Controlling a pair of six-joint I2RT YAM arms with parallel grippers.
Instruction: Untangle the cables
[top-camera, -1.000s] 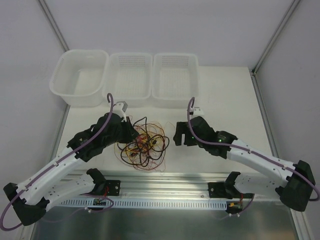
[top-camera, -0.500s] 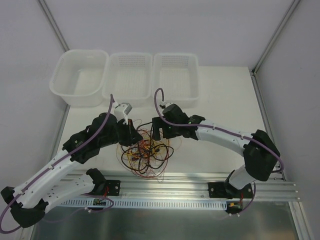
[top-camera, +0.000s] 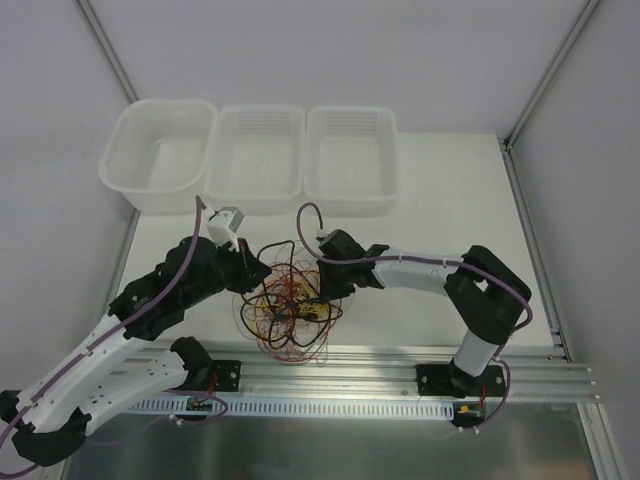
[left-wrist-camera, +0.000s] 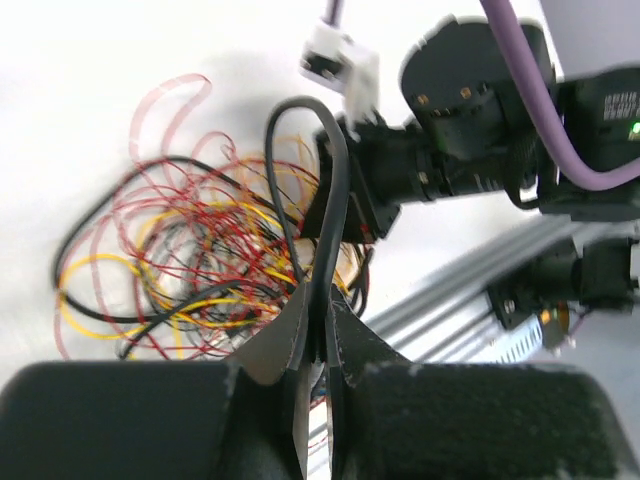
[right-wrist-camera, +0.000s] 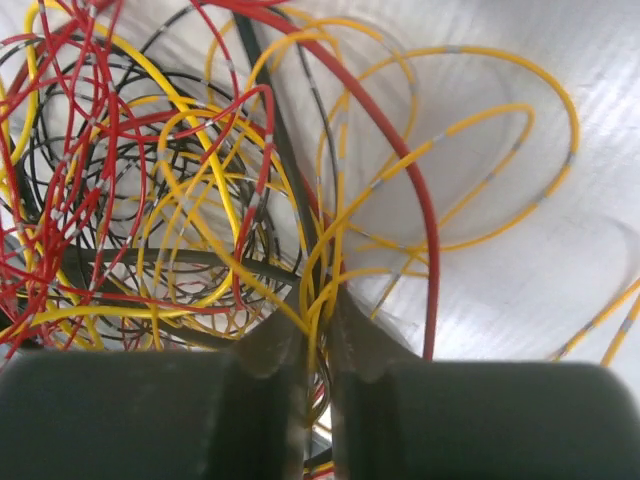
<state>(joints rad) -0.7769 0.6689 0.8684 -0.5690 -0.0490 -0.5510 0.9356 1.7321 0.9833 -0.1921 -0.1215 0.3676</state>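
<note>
Many cables (top-camera: 290, 310): thin red, yellow, black wire loops, tangled at frame centre on the white table (top-camera: 440, 200).
Left gripper (left-wrist-camera: 318, 335): pinched together on a black loop (left-wrist-camera: 340, 180).
Right gripper (right-wrist-camera: 318, 325): clamped on yellow strands (right-wrist-camera: 318, 290).

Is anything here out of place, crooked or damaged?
Nothing looks damaged or spilled. The only disorder is the cables, one knotted red, yellow and black heap, pinched by the left gripper and right gripper. The three tubs stand side by side.
</note>
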